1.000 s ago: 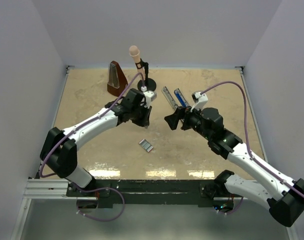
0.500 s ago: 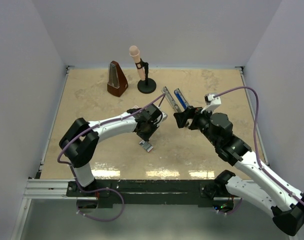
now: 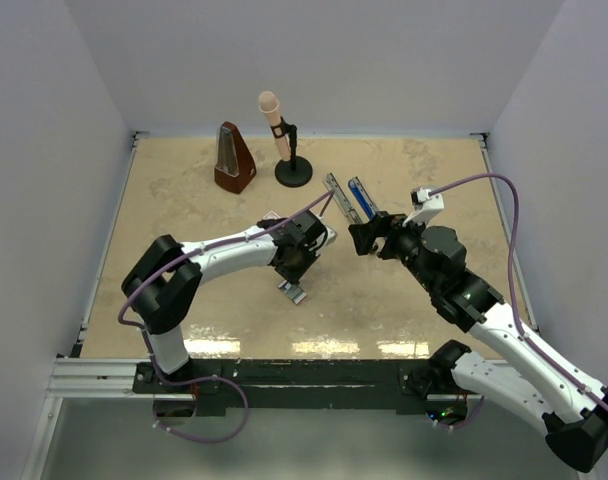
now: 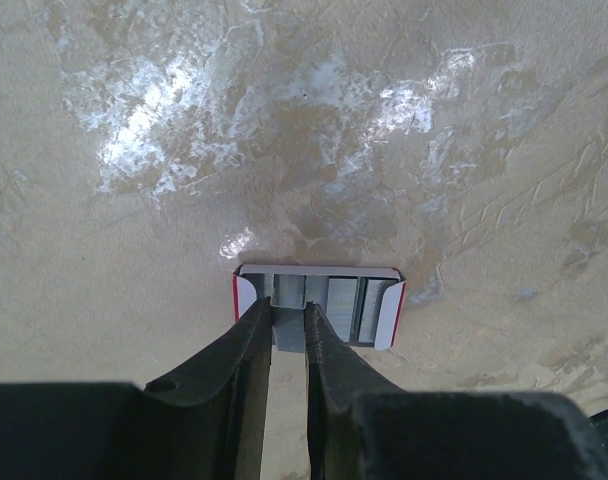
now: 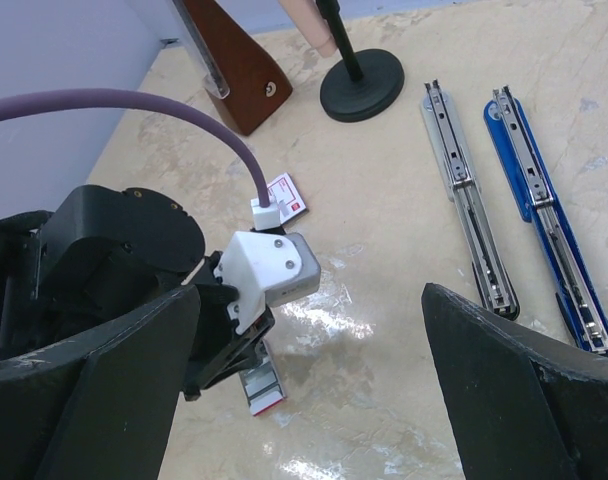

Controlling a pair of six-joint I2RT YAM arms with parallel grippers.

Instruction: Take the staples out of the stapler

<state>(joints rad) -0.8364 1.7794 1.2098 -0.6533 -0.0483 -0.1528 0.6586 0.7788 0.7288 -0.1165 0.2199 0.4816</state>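
Top external view: a beige marbled table [image 3: 174, 290] carries everything, with the white-and-black left arm [image 3: 219, 255] bent in toward its middle and the right arm [image 3: 484, 315] reaching in from the other side. A brown pyramid-shaped wooden metronome [image 3: 233, 158] stands at the far side, just beside a pink-headed microphone on a round black stand [image 3: 291, 170]. Nearer the right arm lie two long staplers, opened flat side by side, one silver-grey and one blue, neither one touched by a finger.

The right gripper [image 5: 312, 330] hangs above the table near the staplers, its fingers spread wide with nothing between them. The left gripper [image 4: 290, 310] is lowered at the table's middle, drawn in to a narrow gap, its tips at the near edge of a small white cardboard box with red sides [image 4: 319, 270]. The box lies open and holds grey strips side by side. A thin grey metal strip of staples [image 4: 289, 332] fills the gap between the left fingertips [image 4: 262, 325], pinched there at the box's edge, well apart from the staplers.
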